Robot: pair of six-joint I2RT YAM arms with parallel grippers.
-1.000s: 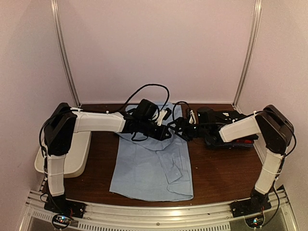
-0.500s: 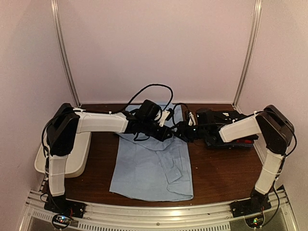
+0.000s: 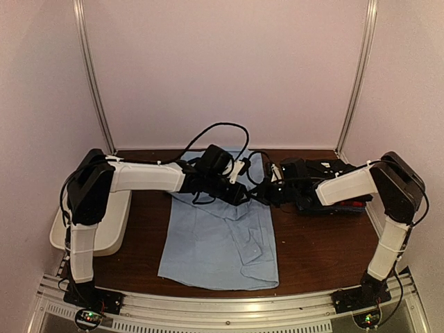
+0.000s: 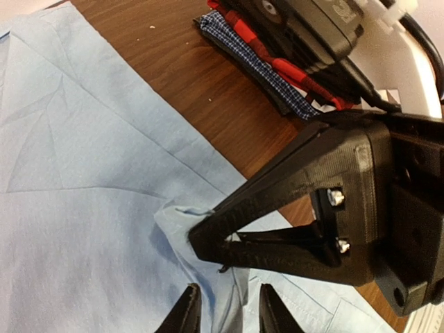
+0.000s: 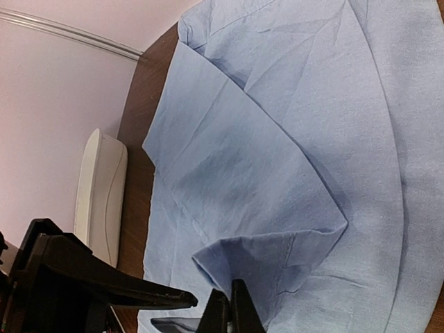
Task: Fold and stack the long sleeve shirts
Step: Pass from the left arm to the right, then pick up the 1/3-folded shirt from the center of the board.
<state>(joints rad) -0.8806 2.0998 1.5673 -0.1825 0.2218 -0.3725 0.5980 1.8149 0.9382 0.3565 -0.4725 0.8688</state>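
R tool (image 5: 229, 297) pinches shirt (image 5: 277, 139); L tool (image 4: 229, 295) prob. open.

White-shelled arms (image 3: 142, 177), black joints (image 3: 89, 186), looping cables (image 3: 215, 127) — right gripper (image 4: 197, 239) black, triangular, silver-screwed.

Hardly any legible text or markings anywhere

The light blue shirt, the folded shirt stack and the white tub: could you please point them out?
light blue shirt (image 3: 218, 243), top external view, flat middle.
folded shirt stack (image 4: 243, 54), left wrist view, blue check edge.
white tub (image 3: 114, 215), top external view, bare wall.
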